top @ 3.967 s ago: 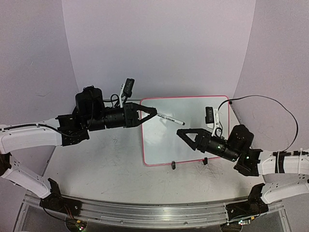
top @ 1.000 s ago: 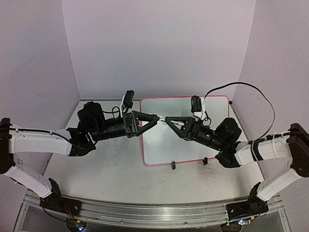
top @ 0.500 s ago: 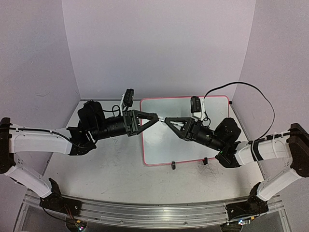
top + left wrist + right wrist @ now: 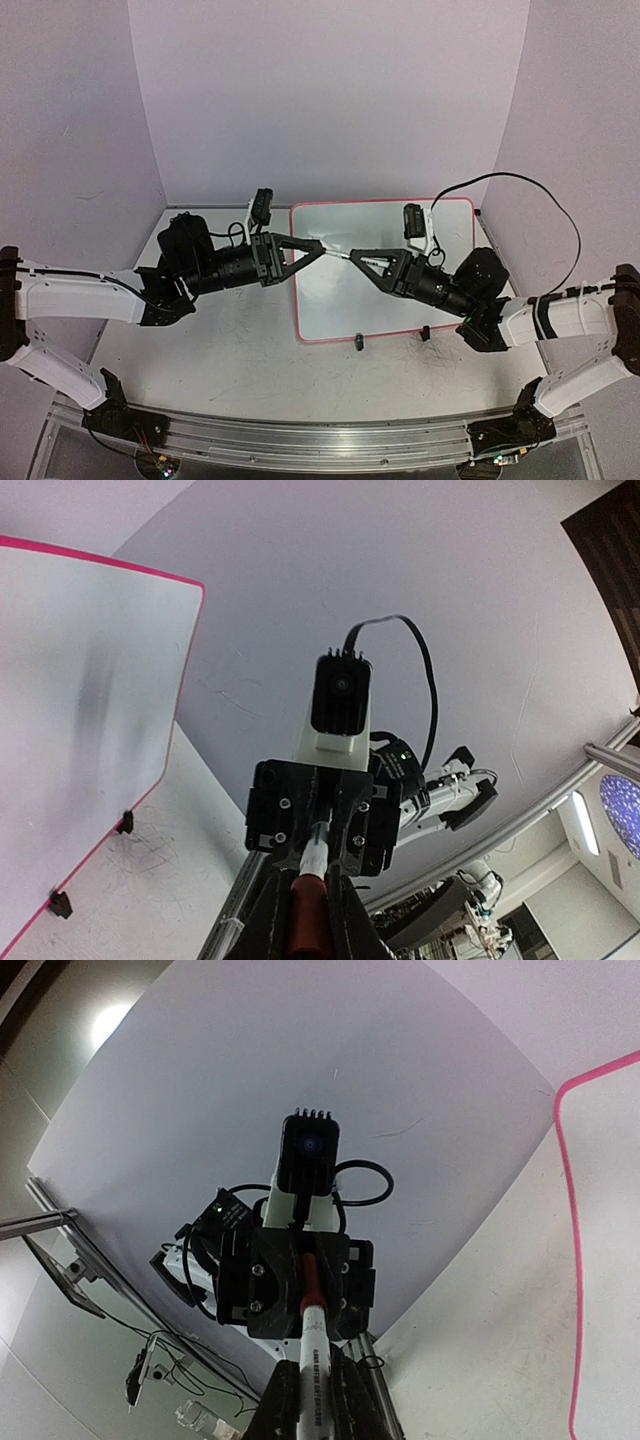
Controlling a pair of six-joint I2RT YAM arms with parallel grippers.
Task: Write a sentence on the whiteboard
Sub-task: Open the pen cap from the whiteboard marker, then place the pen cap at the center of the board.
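The whiteboard (image 4: 350, 300), white with a pink frame, stands tilted on the table. Above its left part my two grippers meet tip to tip, with a marker (image 4: 338, 253) spanning between them. My left gripper (image 4: 318, 246) is shut on the marker's red cap (image 4: 306, 915). My right gripper (image 4: 358, 259) is shut on the white barrel (image 4: 313, 1350). In the left wrist view my left gripper (image 4: 308, 880) faces the right one (image 4: 322, 815), with the whiteboard (image 4: 80, 700) at left. In the right wrist view my right gripper (image 4: 312, 1365) faces the left one (image 4: 295, 1280), and the whiteboard (image 4: 610, 1260) is at right.
Two small black clip feet (image 4: 359, 343) (image 4: 424, 334) sit at the board's near edge. A black cable (image 4: 540, 195) loops above the right arm. Curved lilac walls close in the scuffed grey tabletop (image 4: 220, 340) at the back and sides.
My left jaws are still closed on the red cap. The right gripper, still holding the barrel, has shifted slightly right and toward me. Four seconds ago the left gripper held the marker alone.
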